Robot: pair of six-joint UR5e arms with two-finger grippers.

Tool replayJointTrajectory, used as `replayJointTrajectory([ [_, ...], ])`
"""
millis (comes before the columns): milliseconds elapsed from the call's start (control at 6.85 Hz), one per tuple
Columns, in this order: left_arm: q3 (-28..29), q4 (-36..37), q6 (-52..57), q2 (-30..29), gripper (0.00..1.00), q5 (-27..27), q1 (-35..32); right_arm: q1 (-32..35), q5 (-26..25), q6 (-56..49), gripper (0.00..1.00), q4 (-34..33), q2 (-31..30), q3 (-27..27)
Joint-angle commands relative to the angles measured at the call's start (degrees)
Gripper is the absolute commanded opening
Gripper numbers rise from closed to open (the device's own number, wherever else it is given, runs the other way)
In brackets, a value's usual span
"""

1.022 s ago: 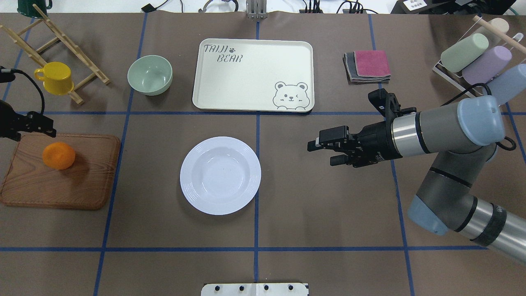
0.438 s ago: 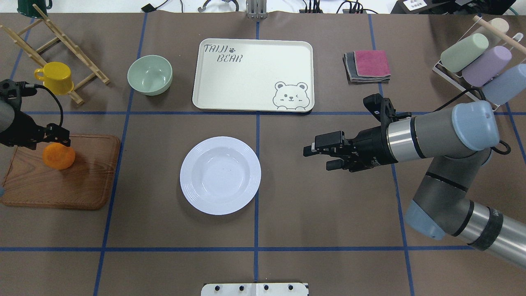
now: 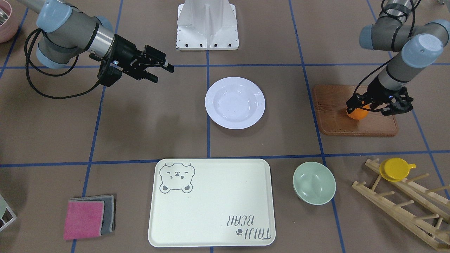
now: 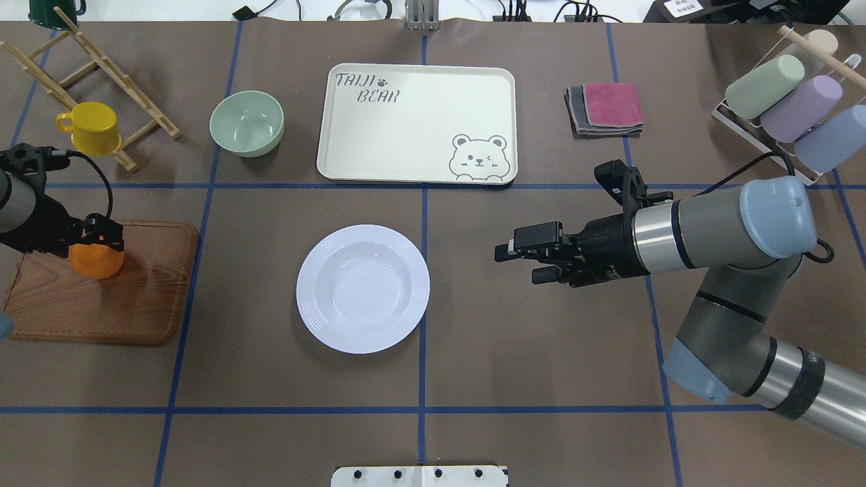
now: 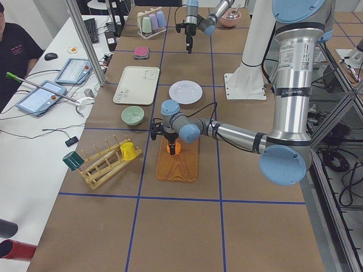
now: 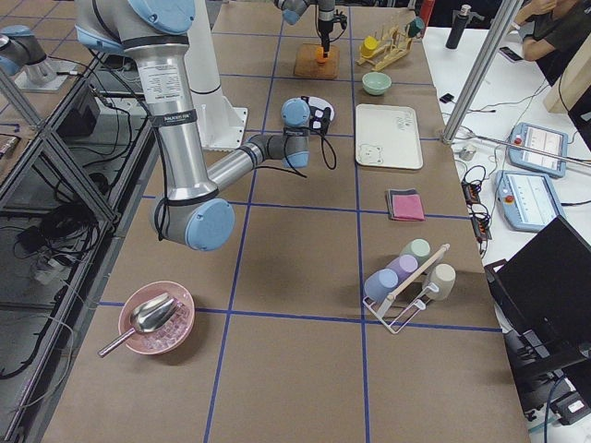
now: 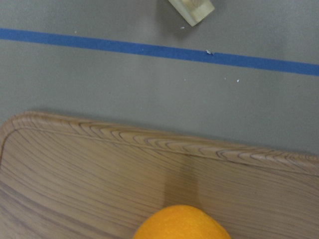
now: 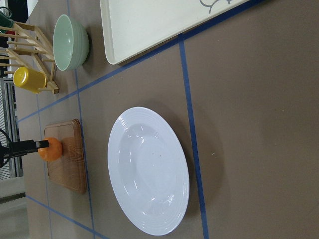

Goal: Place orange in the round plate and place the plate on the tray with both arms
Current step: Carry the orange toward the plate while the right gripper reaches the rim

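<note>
— Two fingers of the right gripper [image 4: 517, 264] are apart. The round plate [image 4: 362, 289] lies out in front of them, not touching.
— And the orange [image 4: 95, 265]?
— On the board [image 4: 135, 297], right under the left gripper [image 4: 101, 238]. Are its fingers apart or together? Apart.

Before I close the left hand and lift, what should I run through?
1. Orange resting on the wooden board, under the left hand: ok.
2. Left hand open: ok. Centred over the fruit: cannot tell.
3. Round plate upright and empty: ok.
4. Tray bare: ok.
5. Right hand open, apart from the plate: ok.
</note>
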Motion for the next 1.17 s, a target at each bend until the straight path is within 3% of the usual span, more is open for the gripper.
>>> replayJointTrajectory([
  [0,0.8,-0.7,-0.5,0.2,0.97,0.0,0.7,-0.1,-0.1,0.0,0.99,0.1,-0.1,0.1],
  [146,0.8,-0.8,-0.6,0.1,0.97,0.0,0.8,-0.2,-0.2,0.0,0.99,0.1,0.0,0.1],
  [438,0.7,-0.5,-1.6,-0.1,0.73,-0.2,0.8,-1.4,-2.0,-0.2,0.99,0.2,0.2,0.1],
  [730,-1.0,0.4,-2.4,-1.7,0.7,-0.7,0.8,-5.6,-8.1,-0.3,0.98,5.0,1.4,-1.2],
  [1022,-4.8,11.0,-5.9,-9.4,0.71,-1.2,0.9,-6.4,-12.8,-0.7,0.98,5.2,5.9,-5.0],
])
